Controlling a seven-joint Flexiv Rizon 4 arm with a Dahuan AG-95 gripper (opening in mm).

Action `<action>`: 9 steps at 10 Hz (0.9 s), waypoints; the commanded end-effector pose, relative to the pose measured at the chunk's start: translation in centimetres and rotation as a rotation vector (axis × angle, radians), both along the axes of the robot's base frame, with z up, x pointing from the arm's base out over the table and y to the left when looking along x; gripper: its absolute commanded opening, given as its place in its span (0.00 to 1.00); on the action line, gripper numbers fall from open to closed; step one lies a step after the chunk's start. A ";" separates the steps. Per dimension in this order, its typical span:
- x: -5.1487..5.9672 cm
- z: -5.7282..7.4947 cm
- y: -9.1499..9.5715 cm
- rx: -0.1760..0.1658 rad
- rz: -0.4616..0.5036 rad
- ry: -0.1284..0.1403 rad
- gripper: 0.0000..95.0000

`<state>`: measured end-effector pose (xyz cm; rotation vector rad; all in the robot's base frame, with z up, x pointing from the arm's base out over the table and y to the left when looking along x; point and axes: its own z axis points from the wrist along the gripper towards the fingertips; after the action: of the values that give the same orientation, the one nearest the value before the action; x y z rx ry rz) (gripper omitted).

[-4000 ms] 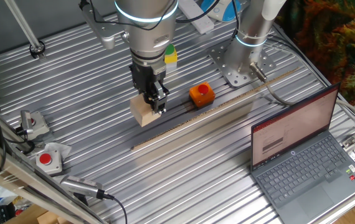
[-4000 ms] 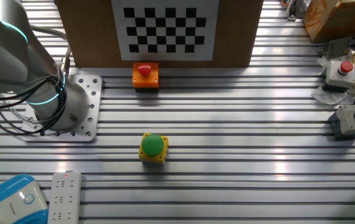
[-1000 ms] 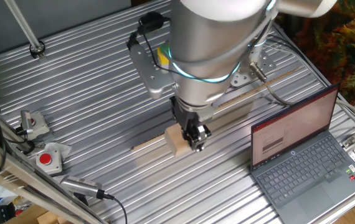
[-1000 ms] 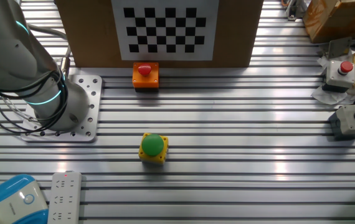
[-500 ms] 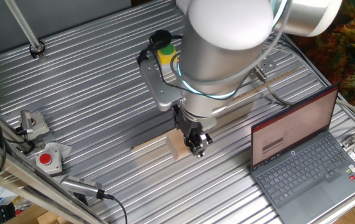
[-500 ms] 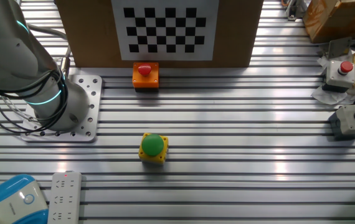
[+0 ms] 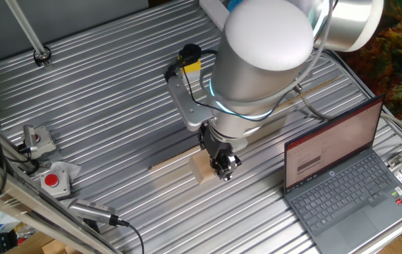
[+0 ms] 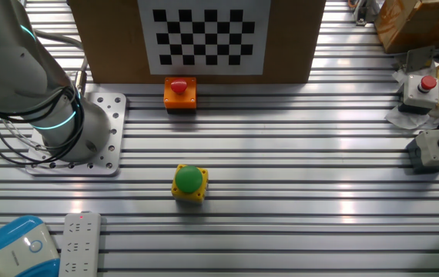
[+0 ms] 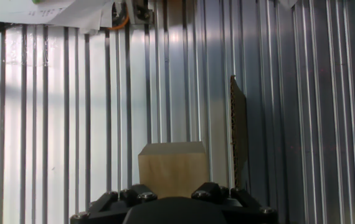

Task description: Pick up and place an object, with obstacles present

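Observation:
The pale tan wooden block (image 7: 202,170) is held in my gripper (image 7: 221,166), just on the near side of the long thin wooden strip (image 7: 167,161). In the hand view the block (image 9: 172,168) sticks out from between the jaws of the gripper (image 9: 172,208), and the strip (image 9: 238,134) stands on edge to its right. I cannot tell whether the block touches the ribbed table. The other fixed view shows neither block nor gripper.
An open laptop (image 7: 342,176) sits at the right. The yellow box with a green button (image 7: 190,60) is behind the arm, also in the other fixed view (image 8: 189,181), beside the orange red-button box (image 8: 179,91). Red-button boxes (image 7: 54,180) lie at the left edge.
The arm has carried the block from behind the strip, over it, to its near side, and in the last second has crept a little further forward and down. The grip is unchanged.

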<state>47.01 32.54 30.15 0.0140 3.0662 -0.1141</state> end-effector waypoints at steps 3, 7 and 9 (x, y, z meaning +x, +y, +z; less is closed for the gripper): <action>0.0 -1.1 -0.4 -0.009 0.004 -0.012 0.00; 0.0 -1.1 -0.5 -0.011 0.005 -0.013 0.00; 0.0 -1.1 -0.5 -0.009 0.001 -0.016 0.00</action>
<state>47.06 32.08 29.07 0.0198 3.0510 -0.1282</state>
